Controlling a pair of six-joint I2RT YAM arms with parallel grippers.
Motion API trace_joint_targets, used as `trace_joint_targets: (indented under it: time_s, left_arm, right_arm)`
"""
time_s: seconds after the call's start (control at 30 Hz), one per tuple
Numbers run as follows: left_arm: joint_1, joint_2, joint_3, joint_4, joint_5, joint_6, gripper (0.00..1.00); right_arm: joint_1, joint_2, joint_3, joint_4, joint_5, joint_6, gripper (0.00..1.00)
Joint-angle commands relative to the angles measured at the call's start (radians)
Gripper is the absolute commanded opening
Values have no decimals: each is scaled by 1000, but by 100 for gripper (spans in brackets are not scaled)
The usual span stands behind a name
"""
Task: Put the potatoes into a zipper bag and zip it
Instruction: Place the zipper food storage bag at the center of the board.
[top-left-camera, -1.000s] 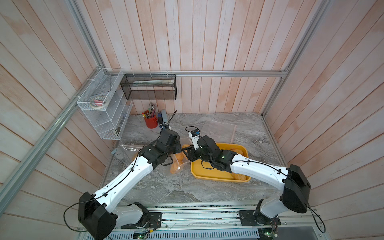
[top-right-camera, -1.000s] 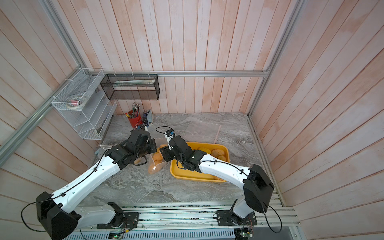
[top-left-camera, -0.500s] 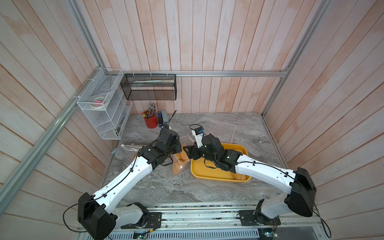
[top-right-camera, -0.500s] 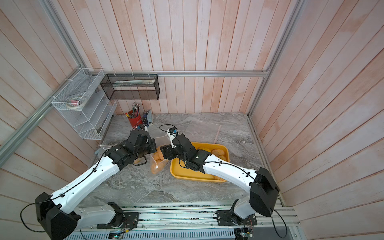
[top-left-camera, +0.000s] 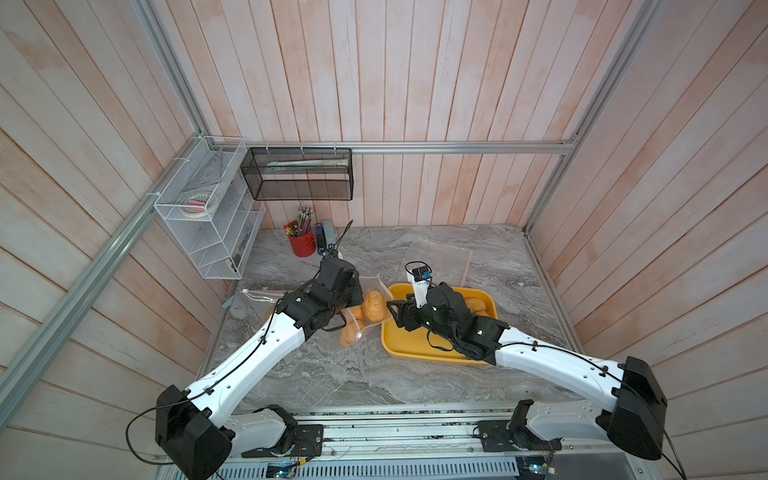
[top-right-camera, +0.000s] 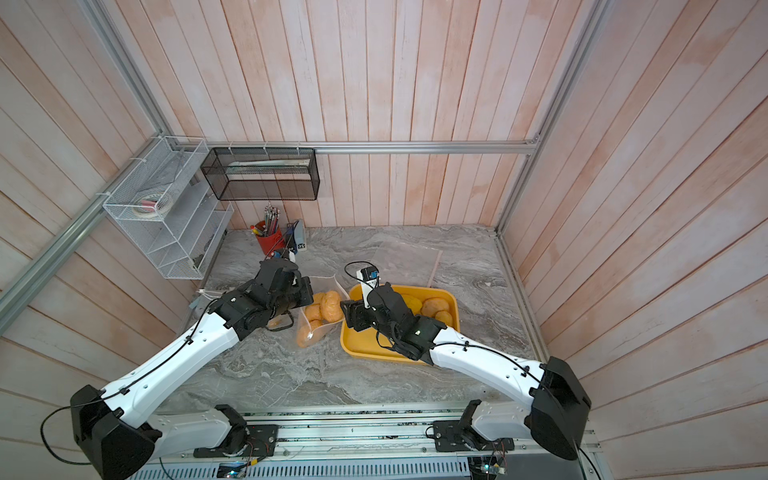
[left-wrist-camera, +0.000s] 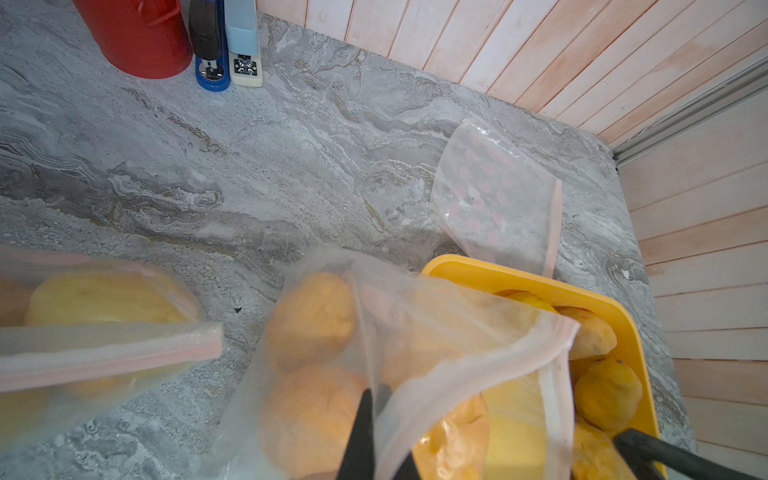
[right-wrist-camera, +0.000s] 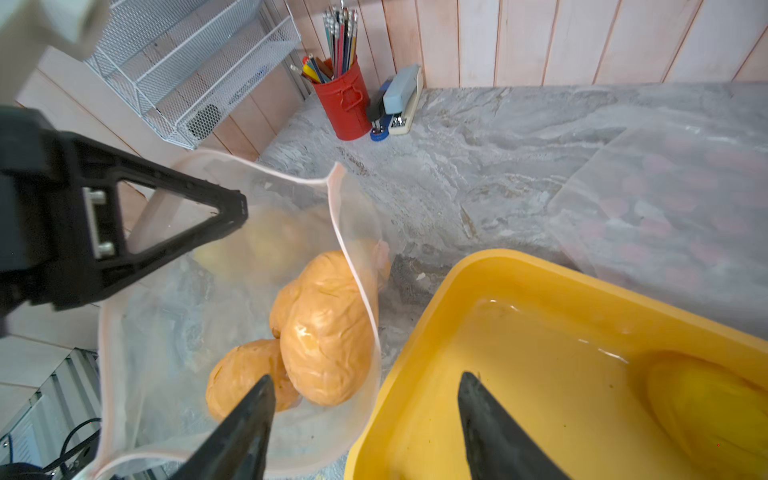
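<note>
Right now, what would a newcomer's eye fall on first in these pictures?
The bright yellow tray mid-table, with a few potatoes in its far corner. Beside it, the left gripper pinches a clear bag open, orange potatoes inside, while the right gripper hangs open and empty over the tray's edge next to the bag.

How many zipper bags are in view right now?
3. A zipped bag of potatoes on the table; an open bag, part filled, held by the left gripper; an empty bag flat behind the yellow tray. Arms may hide more.
</note>
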Motion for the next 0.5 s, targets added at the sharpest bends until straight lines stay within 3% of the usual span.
trace_joint_targets:
  time_s: [0.0,0.1,0.17,0.2,0.47]
  left_arm:
    - [5,-14,3,25,1,13,0]
    - [6,-17,5,23,2,13,0]
    - [5,-23,0,28,3,11,0]
    - [6,-24,-1,30,3,12,0]
    - [6,-62,-66,108,83,-11,0]
  right_arm:
    - [-7,86,22,38,-47,24,59]
    - [-17,137,47,44,-60,23,34]
    - [-23,149,68,35,-53,18,7]
    - [-27,150,82,25,-48,14,0]
    - [-38,160,243,-81,-24,-46,0]
